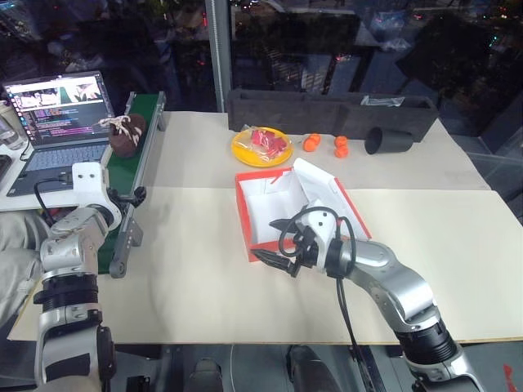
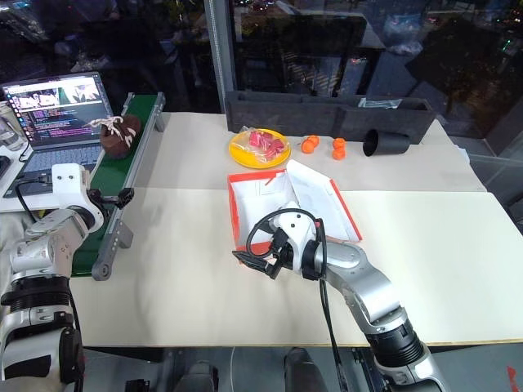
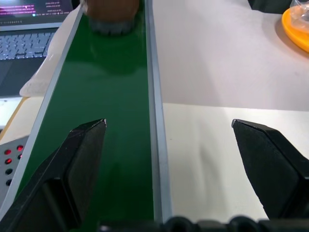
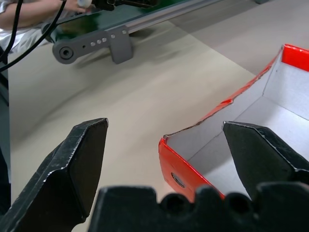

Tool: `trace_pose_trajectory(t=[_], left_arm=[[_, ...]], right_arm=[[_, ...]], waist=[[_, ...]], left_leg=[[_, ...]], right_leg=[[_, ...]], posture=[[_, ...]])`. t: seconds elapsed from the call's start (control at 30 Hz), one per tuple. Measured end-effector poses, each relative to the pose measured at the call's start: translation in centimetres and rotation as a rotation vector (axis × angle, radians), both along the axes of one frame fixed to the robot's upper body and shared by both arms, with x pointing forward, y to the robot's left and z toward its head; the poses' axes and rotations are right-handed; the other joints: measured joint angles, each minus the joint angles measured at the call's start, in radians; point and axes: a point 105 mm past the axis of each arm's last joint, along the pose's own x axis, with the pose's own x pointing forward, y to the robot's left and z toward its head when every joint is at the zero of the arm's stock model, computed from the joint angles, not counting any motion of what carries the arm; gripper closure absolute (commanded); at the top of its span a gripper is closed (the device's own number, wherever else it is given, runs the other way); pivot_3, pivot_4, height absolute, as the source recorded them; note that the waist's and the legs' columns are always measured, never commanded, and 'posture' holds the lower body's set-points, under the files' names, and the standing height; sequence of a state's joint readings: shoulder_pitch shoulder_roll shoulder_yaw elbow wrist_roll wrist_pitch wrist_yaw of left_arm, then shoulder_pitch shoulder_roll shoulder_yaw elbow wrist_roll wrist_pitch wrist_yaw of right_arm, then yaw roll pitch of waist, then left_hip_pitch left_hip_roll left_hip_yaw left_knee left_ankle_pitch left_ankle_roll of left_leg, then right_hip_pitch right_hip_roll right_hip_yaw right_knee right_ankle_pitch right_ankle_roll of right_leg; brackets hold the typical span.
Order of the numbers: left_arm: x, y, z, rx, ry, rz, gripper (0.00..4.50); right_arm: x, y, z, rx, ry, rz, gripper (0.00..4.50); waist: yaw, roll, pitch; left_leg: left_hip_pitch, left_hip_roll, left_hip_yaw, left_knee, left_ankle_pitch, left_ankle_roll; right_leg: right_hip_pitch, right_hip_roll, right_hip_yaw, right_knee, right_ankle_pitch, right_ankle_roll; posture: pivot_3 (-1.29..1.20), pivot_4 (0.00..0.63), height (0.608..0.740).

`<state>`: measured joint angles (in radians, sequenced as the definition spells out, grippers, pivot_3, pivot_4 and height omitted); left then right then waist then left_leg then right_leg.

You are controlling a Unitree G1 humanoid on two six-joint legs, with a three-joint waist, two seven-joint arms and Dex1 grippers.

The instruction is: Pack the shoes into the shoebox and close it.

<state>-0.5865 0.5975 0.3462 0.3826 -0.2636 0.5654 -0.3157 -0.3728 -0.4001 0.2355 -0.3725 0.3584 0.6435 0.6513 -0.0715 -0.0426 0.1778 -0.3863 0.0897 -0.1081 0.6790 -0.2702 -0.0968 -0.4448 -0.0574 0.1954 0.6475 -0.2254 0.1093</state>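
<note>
Left eye view: shoe (image 1: 127, 134) lay far up the green belt (image 1: 122, 192), straight beyond the left gripper (image 3: 169, 140), fingers wide, empty; right gripper (image 1: 278, 260) gaped at the shoebox (image 1: 243, 219) near corner.

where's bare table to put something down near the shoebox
Free: the wide strip of table between the green conveyor and the shoebox, and the stretch right of the box toward the table edge. Crowded: behind the box, where the yellow plate, oranges and black cup sit before the dark tray.
</note>
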Motion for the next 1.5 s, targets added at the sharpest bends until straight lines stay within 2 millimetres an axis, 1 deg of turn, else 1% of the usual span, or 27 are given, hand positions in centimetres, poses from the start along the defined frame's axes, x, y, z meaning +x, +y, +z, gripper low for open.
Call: trace_pose_trajectory(t=[0.13, 0.2, 0.27, 0.37, 0.43, 0.5, 0.57, 0.73, 0.8, 0.83, 0.9, 0.93, 0.97, 1.07, 1.1, 1.27, 1.33, 1.37, 1.43, 1.5], left_arm=[[-0.1, 0.6, -0.6, 0.011, 0.024, 0.021, 0.00], [0.0, 1.1, -0.4, 0.021, 0.023, 0.040, 0.00], [0.4, 1.7, 1.0, 0.041, 0.002, 0.057, 0.00], [0.8, 2.3, 3.8, 0.082, -0.060, 0.072, 0.00], [1.0, 2.3, 4.7, 0.092, -0.080, 0.072, 0.00], [1.1, 2.4, 4.4, 0.092, -0.074, 0.072, 0.00], [1.1, 2.7, 3.4, 0.086, -0.039, 0.081, 0.00], [1.1, 3.5, 1.6, 0.080, 0.007, 0.117, 0.00], [0.9, 4.0, 0.7, 0.071, 0.037, 0.141, 0.00], [0.9, 4.0, -0.2, 0.061, 0.065, 0.149, 0.00], [1.0, 3.5, -1.4, 0.042, 0.089, 0.146, 0.00], [1.2, 3.2, -1.5, 0.035, 0.083, 0.139, 0.55], [1.2, 3.1, -1.5, 0.034, 0.082, 0.138, 0.66], [1.5, 2.5, -1.4, 0.025, 0.069, 0.123, 1.68], [1.5, 2.4, -1.4, 0.023, 0.067, 0.120, 1.82], [1.8, 1.8, -1.3, -0.035, 0.046, 0.112, 1.86], [2.1, 1.3, -1.1, -0.074, 0.011, 0.111, 1.86], [2.4, 0.5, -0.5, -0.107, -0.044, 0.097, 1.86], [3.0, -1.5, 1.7, -0.145, -0.187, 0.048, 1.86], [3.0, -3.8, 5.0, -0.156, -0.347, -0.016, 1.86]], right_arm=[[0.0, -0.2, -0.1, 0.000, 0.003, -0.009, 0.03], [0.1, -0.3, -0.2, 0.000, 0.005, -0.014, 0.03], [0.1, -0.4, -0.3, -0.001, 0.008, -0.019, 0.03], [0.1, -0.5, -0.5, -0.001, 0.013, -0.026, 0.03], [0.1, -0.6, -0.6, -0.001, 0.015, -0.034, 0.03], [0.1, -0.6, -0.6, -0.001, 0.016, -0.040, 0.03], [0.1, -0.7, -0.7, 0.000, 0.019, -0.048, 0.03], [0.3, -0.8, -0.6, 0.010, 0.013, -0.070, 0.03], [0.3, -0.8, -0.5, 0.015, 0.011, -0.073, 0.03], [0.4, -0.8, -0.4, 0.017, 0.009, -0.079, 0.03], [0.4, -1.0, -0.3, 0.020, 0.005, -0.091, 0.03], [0.5, -1.1, -0.3, 0.021, 0.004, -0.098, 0.00], [0.5, -1.1, -0.3, 0.022, 0.003, -0.100, 0.00], [0.7, -1.5, -0.2, 0.027, 0.000, -0.120, 0.00], [0.7, -1.6, -0.1, 0.027, -0.001, -0.124, 0.00], [0.8, -1.7, -0.1, 0.030, -0.004, -0.135, 0.00], [0.9, -1.7, 0.0, 0.030, -0.006, -0.138, 0.00], [1.0, -1.8, 0.0, 0.030, -0.008, -0.145, 0.00], [1.4, -1.8, 0.4, 0.040, -0.023, -0.169, 0.00], [3.0, -2.2, 1.7, 0.135, -0.020, -0.259, 0.00]], waist=[[0.001, 0.000, 0.000], [0.001, 0.000, 0.000], [0.001, 0.000, 0.000], [0.001, 0.000, 0.000], [0.001, 0.000, 0.000], [0.001, 0.000, 0.000], [-0.002, 0.000, 0.000], [0.001, 0.000, 0.000], [0.001, 0.000, 0.000], [0.001, 0.000, 0.000], [0.002, 0.000, 0.000], [0.006, 0.000, 0.000], [0.008, 0.000, 0.001], [0.016, 0.000, 0.001], [0.019, 0.000, 0.001], [0.032, 0.000, 0.001], [0.034, 0.000, 0.001], [0.036, 0.000, 0.001], [0.038, -0.001, 0.002], [0.034, -0.001, 0.002]], left_leg=[[0.000, 0.000, 0.000, 0.000, 0.000, 0.000], [0.000, 0.000, 0.000, 0.000, 0.000, 0.000], [-0.001, 0.000, -0.001, 0.000, 0.000, 0.000], [-0.001, 0.000, -0.001, 0.000, 0.000, 0.000], [0.000, 0.000, -0.001, 0.000, 0.000, 0.000], [0.000, 0.000, -0.001, 0.000, 0.000, 0.000], [0.000, 0.000, -0.001, 0.000, 0.000, 0.000], [0.000, 0.000, -0.001, 0.000, 0.000, 0.000], [0.000, 0.000, -0.001, 0.000, 0.000, -0.001], [0.000, 0.000, -0.001, 0.000, 0.000, -0.001], [0.000, 0.000, -0.001, 0.000, 0.000, -0.001], [0.000, 0.000, -0.002, -0.001, 0.001, -0.001], [0.001, 0.000, -0.002, -0.001, 0.001, -0.001], [0.001, 0.000, -0.002, -0.001, 0.002, -0.004], [0.001, 0.000, -0.002, -0.001, 0.002, -0.004], [0.001, 0.000, -0.003, -0.001, 0.003, -0.005], [0.001, 0.000, -0.003, -0.001, 0.003, -0.005], [0.000, 0.000, -0.004, 0.000, 0.003, -0.006], [-0.003, 0.000, -0.005, 0.000, 0.004, -0.008], [-0.004, 0.000, -0.006, -0.001, 0.006, -0.010]], right_leg=[[0.000, 0.000, 0.000, 0.000, 0.000, 0.000], [0.000, 0.000, 0.000, 0.000, 0.000, 0.000], [0.000, 0.000, -0.001, 0.000, 0.000, 0.000], [0.000, 0.000, -0.001, 0.000, 0.000, 0.000], [0.000, 0.000, -0.001, 0.000, 0.000, 0.000], [0.001, 0.000, -0.001, 0.000, 0.000, 0.000], [0.001, 0.000, -0.001, 0.000, 0.000, 0.000], [0.000, 0.000, -0.002, 0.000, 0.000, 0.000], [0.000, 0.000, -0.002, 0.000, 0.000, 0.000], [0.001, 0.000, -0.002, 0.000, 0.000, 0.000], [0.001, 0.000, -0.002, 0.000, 0.000, 0.000], [0.001, -0.001, -0.003, 0.000, 0.000, 0.000], [0.002, -0.001, -0.003, 0.000, 0.000, 0.000], [0.004, -0.001, -0.003, 0.000, -0.001, 0.000], [0.004, -0.001, -0.003, 0.000, -0.001, 0.000], [0.004, -0.001, -0.004, 0.000, -0.001, 0.001], [0.004, -0.001, -0.005, 0.000, -0.002, 0.002], [0.004, -0.002, -0.006, 0.000, -0.002, 0.001], [0.003, -0.002, -0.008, -0.001, 0.000, -0.001], [0.003, -0.002, -0.009, -0.001, 0.000, -0.001]], posture=[[0.00, 0.150, 0.671], [0.00, 0.150, 0.671], [0.00, 0.150, 0.671], [0.00, 0.150, 0.671], [0.00, 0.150, 0.671], [0.00, 0.150, 0.671], [0.00, 0.150, 0.671], [0.00, 0.150, 0.671], [0.00, 0.150, 0.671], [0.00, 0.150, 0.671], [0.00, 0.150, 0.671], [0.00, 0.150, 0.671], [0.00, 0.150, 0.671], [0.00, 0.150, 0.671], [0.00, 0.150, 0.671], [0.00, 0.150, 0.671], [0.00, 0.150, 0.671], [0.00, 0.150, 0.671], [0.00, 0.150, 0.671], [0.00, 0.150, 0.671]])
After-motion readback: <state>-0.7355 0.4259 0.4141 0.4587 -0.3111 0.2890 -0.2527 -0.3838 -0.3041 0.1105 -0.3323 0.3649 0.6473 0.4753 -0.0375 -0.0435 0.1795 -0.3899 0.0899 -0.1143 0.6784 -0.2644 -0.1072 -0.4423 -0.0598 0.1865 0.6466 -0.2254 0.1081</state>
